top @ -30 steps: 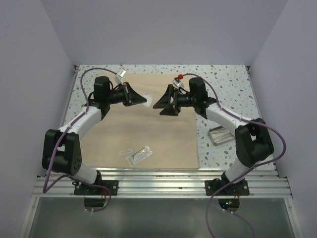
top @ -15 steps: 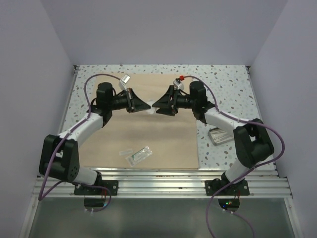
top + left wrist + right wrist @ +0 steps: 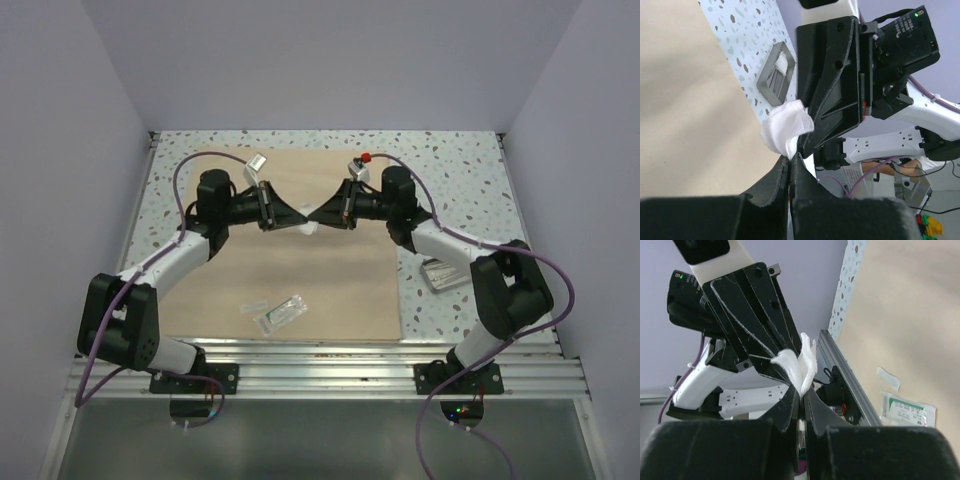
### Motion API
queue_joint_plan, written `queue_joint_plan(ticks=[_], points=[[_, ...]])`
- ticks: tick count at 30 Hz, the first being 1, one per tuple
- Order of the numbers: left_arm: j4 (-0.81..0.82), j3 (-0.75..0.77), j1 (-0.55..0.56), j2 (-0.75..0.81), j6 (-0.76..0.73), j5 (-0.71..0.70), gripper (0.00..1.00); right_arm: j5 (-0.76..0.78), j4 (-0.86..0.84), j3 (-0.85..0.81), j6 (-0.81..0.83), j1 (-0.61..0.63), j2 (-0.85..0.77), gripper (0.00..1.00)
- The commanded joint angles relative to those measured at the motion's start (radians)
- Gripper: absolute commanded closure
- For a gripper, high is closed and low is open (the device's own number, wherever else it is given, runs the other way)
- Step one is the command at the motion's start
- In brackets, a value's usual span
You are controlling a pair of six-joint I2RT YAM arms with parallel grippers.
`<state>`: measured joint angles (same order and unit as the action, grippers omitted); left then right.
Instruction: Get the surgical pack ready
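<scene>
Nearest the arm bases, we see a clear pouch [image 3: 281,313] and a small pale strip [image 3: 254,305] lying on the near part of the surgical pack [image 3: 330,285]. The pack is spread flat as a large tan sheet on the speckled table [image 3: 450,170]. Just off the sheet's right edge, a small metal tray [image 3: 445,272] sits on the table. From the left wrist view we make out a white wad [image 3: 782,62] inside it.

Farther back, over the far half of the sheet, the left gripper [image 3: 300,219] and the right gripper [image 3: 320,214] meet tip to tip. We see them raised above the cloth rather than resting on it. Between them is a small piece of white gauze [image 3: 787,131].

In its own wrist view, the left gripper's jaws are drawn almost together, with only a thin slit between them, and the tips pinch the edge of the gauze. In the right wrist view we find the right gripper just as narrow, with the gauze fanning out from its tips toward the opposite claw. So both claws grip the same piece.

The surgical pack lies beneath both grippers, and neither one holds it. Its far edge runs behind them, near the far side of the table.
</scene>
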<state>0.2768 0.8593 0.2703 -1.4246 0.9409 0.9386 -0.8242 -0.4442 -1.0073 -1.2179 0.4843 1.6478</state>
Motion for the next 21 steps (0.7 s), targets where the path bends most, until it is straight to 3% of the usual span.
queue_joint_plan(ticks=[1,4,7,8,11,14,17,21], points=[[0.052,0.000,0.006,0.030,0.003,0.017,0.95,0.017,-0.057,0.006,-0.020,0.004,-0.040,1.00],[-0.126,0.064,0.001,0.014,-0.124,-0.038,0.62,0.055,0.068,-0.008,0.056,-0.004,-0.068,1.00],[-0.455,0.187,-0.020,-0.040,-0.328,-0.159,0.42,0.134,0.318,-0.034,0.200,-0.048,-0.118,1.00],[-0.575,0.211,-0.026,-0.052,-0.399,-0.193,0.40,0.155,0.426,-0.034,0.228,-0.067,-0.132,1.00],[-0.726,0.257,-0.043,-0.079,-0.483,-0.342,0.36,0.232,0.582,-0.016,0.311,-0.180,-0.201,1.00],[-0.781,0.250,-0.043,-0.080,-0.519,-0.473,0.35,0.299,0.795,0.039,0.374,-0.353,-0.298,1.00],[-0.795,0.231,-0.043,-0.063,-0.522,-0.527,0.35,0.388,0.982,0.094,0.499,-0.604,-0.416,1.00],[-0.817,0.254,-0.043,-0.089,-0.541,-0.523,0.36,0.379,1.105,0.148,0.621,-0.811,-0.453,1.00]])
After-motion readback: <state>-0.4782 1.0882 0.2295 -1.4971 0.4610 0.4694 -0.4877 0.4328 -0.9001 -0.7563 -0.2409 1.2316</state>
